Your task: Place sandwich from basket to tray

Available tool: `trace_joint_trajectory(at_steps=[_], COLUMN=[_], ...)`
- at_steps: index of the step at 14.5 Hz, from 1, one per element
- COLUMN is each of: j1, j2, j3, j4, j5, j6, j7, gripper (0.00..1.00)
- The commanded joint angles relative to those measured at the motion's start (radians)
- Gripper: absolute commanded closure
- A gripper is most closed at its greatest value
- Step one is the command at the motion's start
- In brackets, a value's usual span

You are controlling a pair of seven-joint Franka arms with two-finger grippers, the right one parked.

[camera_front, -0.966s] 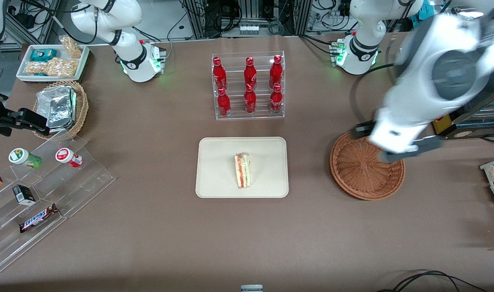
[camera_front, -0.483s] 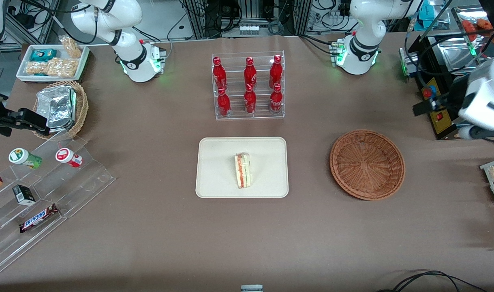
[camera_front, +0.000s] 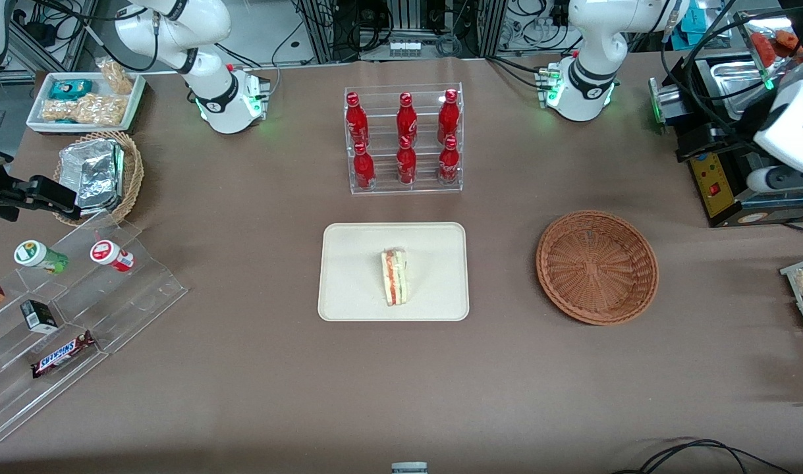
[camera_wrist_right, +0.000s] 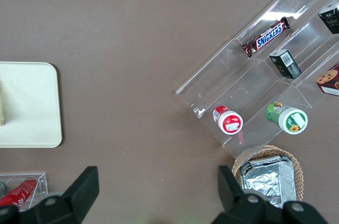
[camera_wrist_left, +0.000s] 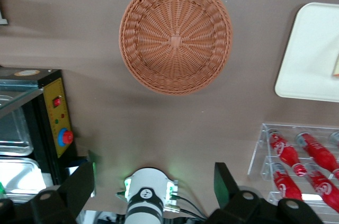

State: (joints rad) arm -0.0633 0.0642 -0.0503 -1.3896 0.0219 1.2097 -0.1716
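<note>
The sandwich (camera_front: 395, 276) lies on its side near the middle of the cream tray (camera_front: 355, 276), its layered filling showing. The reddish-brown wicker basket (camera_front: 597, 266) stands empty beside the tray, toward the working arm's end; it also shows in the left wrist view (camera_wrist_left: 175, 36), as does a corner of the tray (camera_wrist_left: 310, 54). My left gripper (camera_wrist_left: 152, 179) is open and empty, its fingers wide apart. It hangs high above the table, farther from the front camera than the basket. The working arm (camera_front: 793, 128) shows at the table's end.
A clear rack of red bottles (camera_front: 404, 141) stands farther from the front camera than the tray. A black food warmer (camera_front: 717, 181) with a red button sits near the basket at the working arm's end. Snack shelves (camera_front: 65, 316) and a tan basket of foil packs (camera_front: 98, 174) lie toward the parked arm's end.
The left arm has swung away from above the basket toward the working arm's end of the table and risen. The sandwich, tray and basket have not moved.
</note>
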Motion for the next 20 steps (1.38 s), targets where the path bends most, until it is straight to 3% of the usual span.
trace_joint_trajectory(at_steps=[1,7,11,20], j1=[-0.01,-0.01,-0.01,-0.006], j2=[-0.06,-0.08,-0.086,-0.084], j3=[-0.091,-0.089,-0.046,-0.045], j4=[-0.089,-0.098,-0.105,-0.097], j5=[0.084,0.05,-0.026,-0.027], j6=[0.063,0.117,0.131,0.108], j7=[-0.003,-0.003,-0.009,-0.016], gripper=[0.0,0.0,0.0,0.0])
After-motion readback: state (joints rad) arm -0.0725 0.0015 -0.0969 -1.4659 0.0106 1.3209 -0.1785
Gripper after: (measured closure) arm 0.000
